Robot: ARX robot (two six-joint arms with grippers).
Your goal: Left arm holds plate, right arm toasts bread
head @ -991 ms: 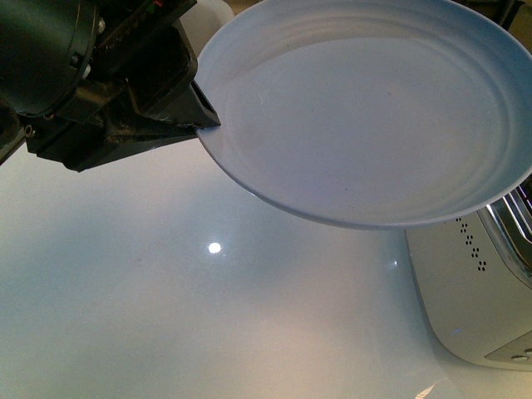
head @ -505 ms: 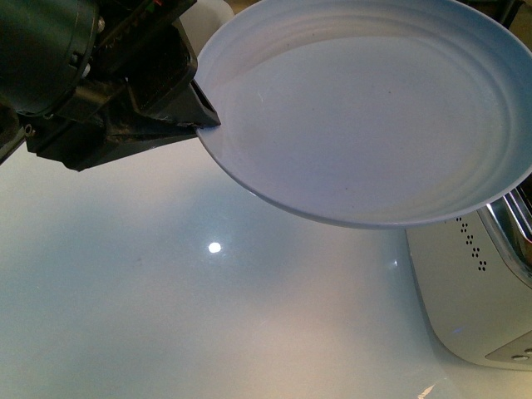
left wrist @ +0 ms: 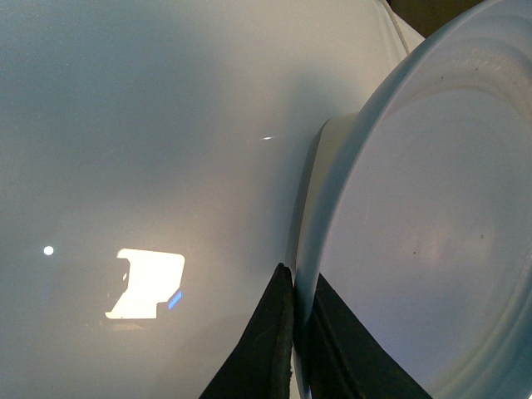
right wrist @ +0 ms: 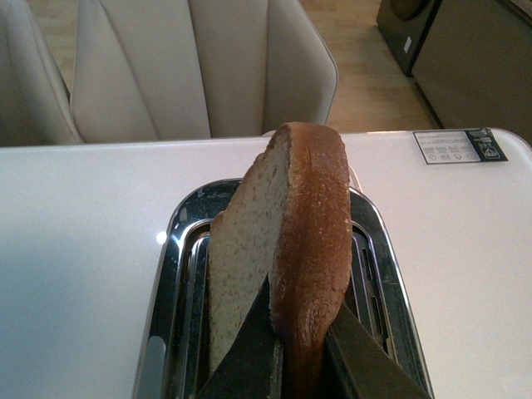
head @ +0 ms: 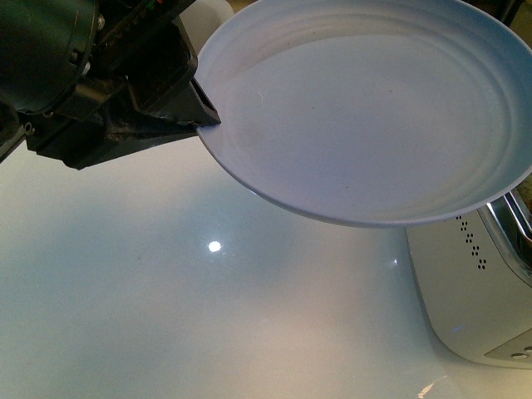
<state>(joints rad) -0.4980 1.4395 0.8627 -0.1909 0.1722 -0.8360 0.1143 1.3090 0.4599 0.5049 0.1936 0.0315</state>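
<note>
My left gripper [head: 202, 116] is shut on the rim of the pale bluish-white plate [head: 374, 108] and holds it tilted in the air above the white table. In the left wrist view the black jaws [left wrist: 296, 291] pinch the plate's [left wrist: 416, 241] edge. My right gripper [right wrist: 299, 332] is shut on the bread [right wrist: 291, 233], a tan slice with brown crust, held upright on edge over the toaster's chrome slots [right wrist: 187, 274]. The slice's lower part is hidden behind the jaws. The right arm is out of the front view.
The white toaster [head: 474, 291] stands at the right under the plate's edge. The glossy white table [head: 166, 316] spreads to the left. Beige chairs [right wrist: 199, 66] stand behind the table's far edge, and a label [right wrist: 459, 144] lies on the tabletop.
</note>
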